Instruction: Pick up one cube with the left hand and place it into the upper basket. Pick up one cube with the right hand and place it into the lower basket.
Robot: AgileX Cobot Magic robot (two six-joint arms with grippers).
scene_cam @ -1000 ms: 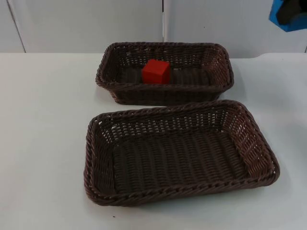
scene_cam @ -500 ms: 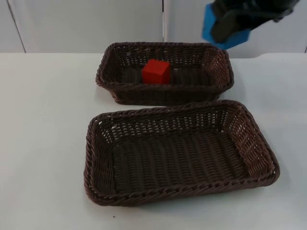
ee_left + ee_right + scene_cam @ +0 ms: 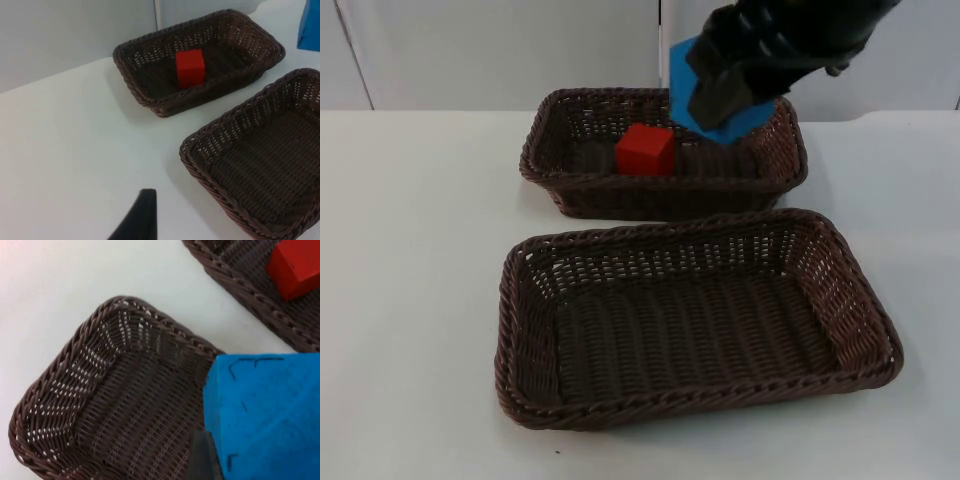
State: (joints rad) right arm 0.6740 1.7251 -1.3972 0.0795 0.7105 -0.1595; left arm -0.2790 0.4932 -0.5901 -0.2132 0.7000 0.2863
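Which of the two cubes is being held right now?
The blue cube, clamped in the right end effector above the upper basket. The red cube sits loose inside that basket.

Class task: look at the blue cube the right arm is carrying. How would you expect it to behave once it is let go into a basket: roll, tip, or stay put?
The blue cube, held in the right claw, has flat faces, so it should settle rather than roll. Its matte surface suggests little slipping. The lower basket's woven floor looks flat, so it probably will not tip.

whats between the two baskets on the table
Only a bare strip of white table separates the upper basket from the lower basket; the top and left wrist views show it.
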